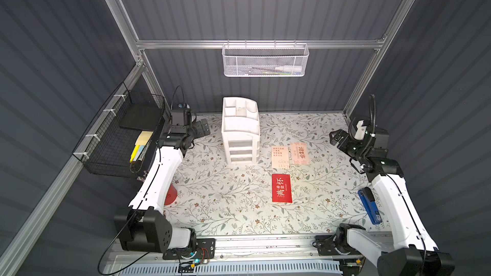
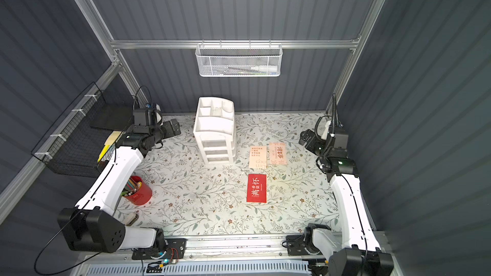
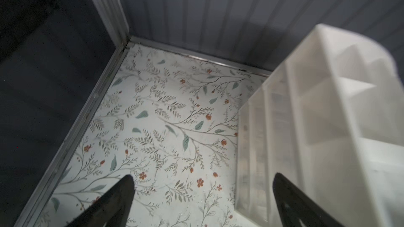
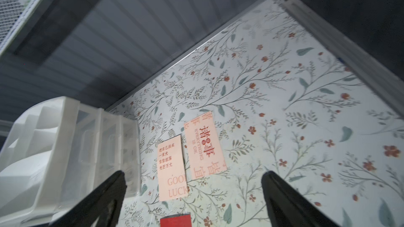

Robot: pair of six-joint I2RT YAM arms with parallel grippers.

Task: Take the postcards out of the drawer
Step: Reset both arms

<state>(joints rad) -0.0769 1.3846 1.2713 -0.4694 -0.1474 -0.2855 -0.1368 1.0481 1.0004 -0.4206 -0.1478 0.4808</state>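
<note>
Floral tabletop (image 1: 239,213), grey booth. Left gripper (image 3: 203,177) spread wide, empty, beside white drawer unit (image 3: 328,127). Right gripper (image 4: 192,173) likewise spread, empty. Out on the table right of the unit: GOOD LUCK postcard (image 1: 280,157) just beside second peach postcard (image 1: 299,154), red postcard (image 1: 281,188) nearer the front.

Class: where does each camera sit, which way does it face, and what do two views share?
Top views: high above the near edge, looking down on table, drawer unit, postcards; left arm, right arm show.
Left wrist: on left arm, facing the back corner; open left claw shows.
Right wrist: on right arm, facing the postcards; open right claw shows.
Shared: both wrist views catch the drawer unit.
</note>
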